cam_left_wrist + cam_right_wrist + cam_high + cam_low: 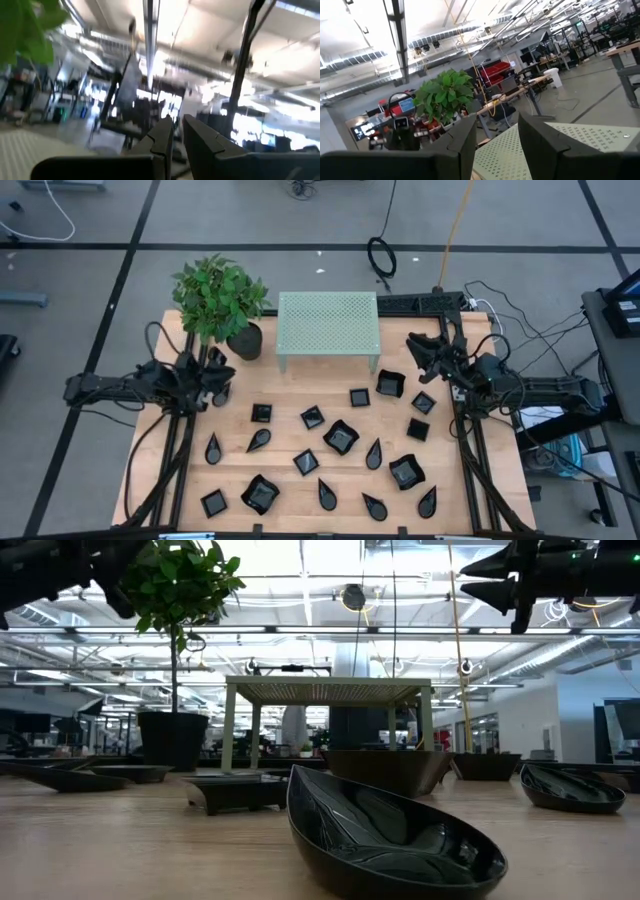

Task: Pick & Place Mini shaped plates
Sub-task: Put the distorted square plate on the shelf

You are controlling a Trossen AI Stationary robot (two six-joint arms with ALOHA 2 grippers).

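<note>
The mini shaped plates (340,437) lie scattered on the wooden bench (290,420), in front of the pale green perforated stand (328,322); none is lifted.

The left end effector (212,375) hangs at the bench's left edge, near the plant pot (244,340). Its fingers (165,137) stand almost together and hold nothing.

The right end effector (425,350) waits at the right edge, near a wavy-edged plate (390,384), released, with a clear gap between its fingers (465,137).

The risk is probably in the grasp. The plates are glossy and low, so fingers may slip off a rim or push the plate away. Some plates lie close, and a descent could knock a neighbour. The left arm could also brush the plant's leaves (215,295).
</note>
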